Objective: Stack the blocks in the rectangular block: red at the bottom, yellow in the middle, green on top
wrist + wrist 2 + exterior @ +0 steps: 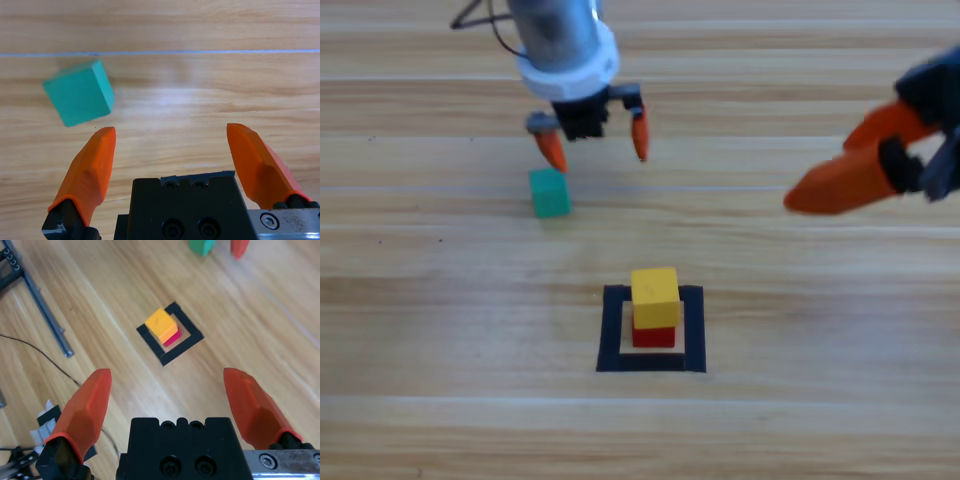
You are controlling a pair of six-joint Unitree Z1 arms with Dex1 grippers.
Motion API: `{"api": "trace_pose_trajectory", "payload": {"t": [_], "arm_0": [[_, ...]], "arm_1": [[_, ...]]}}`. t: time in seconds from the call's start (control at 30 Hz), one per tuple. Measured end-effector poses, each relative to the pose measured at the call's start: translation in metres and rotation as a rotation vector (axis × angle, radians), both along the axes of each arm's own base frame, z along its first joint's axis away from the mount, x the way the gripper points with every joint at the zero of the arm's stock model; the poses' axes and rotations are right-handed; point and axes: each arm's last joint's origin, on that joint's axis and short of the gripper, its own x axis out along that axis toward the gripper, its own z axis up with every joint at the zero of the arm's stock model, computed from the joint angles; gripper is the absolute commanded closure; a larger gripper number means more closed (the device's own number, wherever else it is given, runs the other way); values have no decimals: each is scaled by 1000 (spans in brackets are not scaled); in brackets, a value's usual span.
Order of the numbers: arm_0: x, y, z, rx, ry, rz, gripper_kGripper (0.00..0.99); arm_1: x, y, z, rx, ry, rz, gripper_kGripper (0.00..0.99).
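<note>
My left gripper (595, 150) hangs with jaws wide open and empty; the green cube (549, 192) sits on the bench just beside its left jaw, off-centre, so I'd shift toward it.

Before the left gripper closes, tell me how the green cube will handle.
The green cube looks rigid and flat-faced, so it should slide, not roll. It sits skewed beside the open left gripper, so a jaw may nudge it askew. Probably light.
</note>
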Motion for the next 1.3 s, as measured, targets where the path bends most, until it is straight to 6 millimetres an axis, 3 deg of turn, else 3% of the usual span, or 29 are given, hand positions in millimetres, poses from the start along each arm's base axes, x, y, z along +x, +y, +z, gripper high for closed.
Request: {"api": "trace_pose_trajectory", "payload": {"t": [0.27,0.8,1.07,1.3], "arm_0": [[-8,-20,-14,99,-28,69,42],[-10,-18,-13,160,-42,73,13],[-6,-12,-11,172,-54,116,5],[8,10,-6,164,-60,167,0]], "arm_1": [[5,-6,1,-40,-97,70,0],[1,-9,-11,-54,-85,152,0],[1,-8,-11,-56,-93,166,0],[0,-9,-13,-60,-93,175,0]]}}
